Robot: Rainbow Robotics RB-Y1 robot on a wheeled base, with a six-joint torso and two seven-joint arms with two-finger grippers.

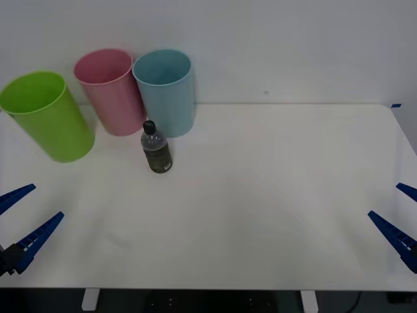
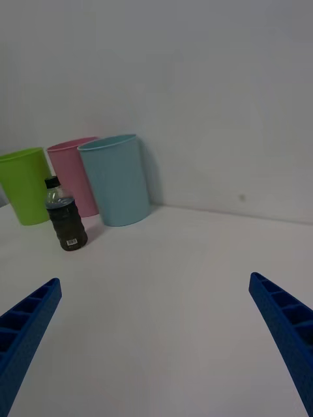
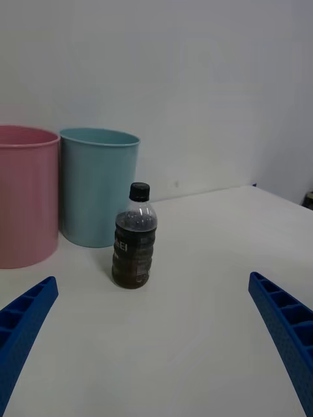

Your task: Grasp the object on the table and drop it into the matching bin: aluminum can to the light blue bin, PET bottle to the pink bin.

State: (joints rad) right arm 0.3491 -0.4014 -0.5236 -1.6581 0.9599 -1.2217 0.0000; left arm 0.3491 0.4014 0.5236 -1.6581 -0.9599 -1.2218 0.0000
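Both pincers hover over the near edge of the white surface (image 1: pixel 260 195), the left pincer (image 1: pixel 19 218) at its left corner and the right pincer (image 1: pixel 399 218) at its right, each spread wide and holding nothing. By the far edge stand the pink bin (image 1: pixel 111 91) and light blue bin (image 1: pixel 166 91). Upright just before them, the PET bottle (image 1: pixel 156 149) bears a label reading "EI".

wall (image 1: pixel 293 45): plain white, small dark speck; floor (image 1: pixel 195 301): dark under table edge
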